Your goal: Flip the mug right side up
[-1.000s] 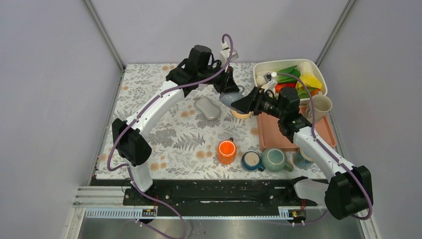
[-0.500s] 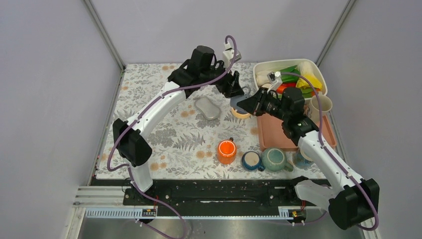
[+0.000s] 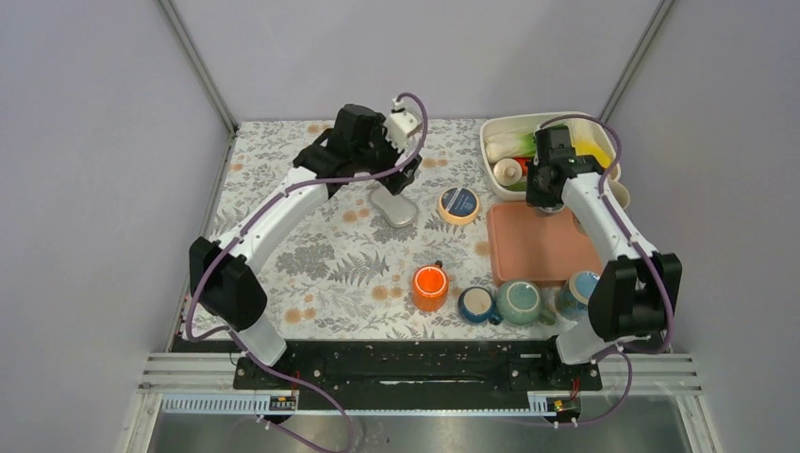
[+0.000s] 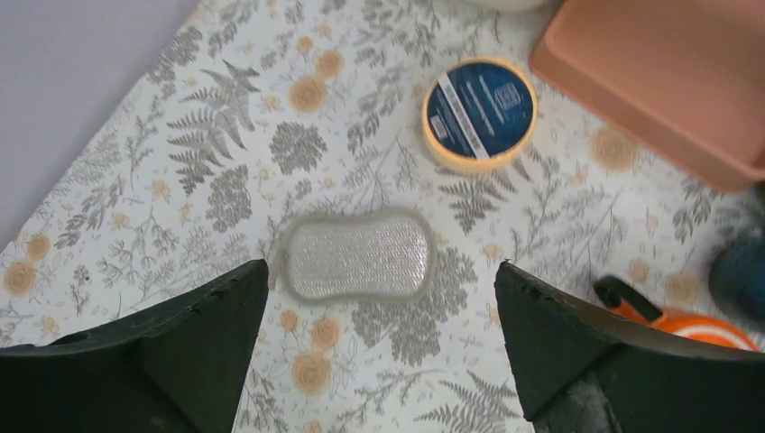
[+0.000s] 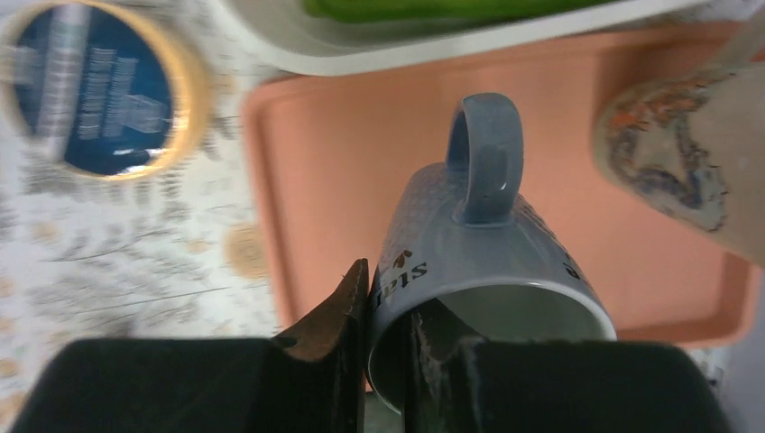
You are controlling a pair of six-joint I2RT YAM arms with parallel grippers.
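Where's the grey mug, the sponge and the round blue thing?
grey mug (image 5: 478,257): right wrist view, side wall below the handle.
sponge (image 4: 359,255): left wrist view, middle of its top.
round blue thing (image 4: 479,110): left wrist view, centre of the blue face.

Mugs (image 5: 469,244) x6, tray (image 3: 542,245) x1, bin (image 3: 505,121) x1

Grey mug (image 5: 492,236) smooth, glazed; pink tray (image 5: 334,162) matt plastic; scrub pad (image 4: 358,255) rough, sparkly weave
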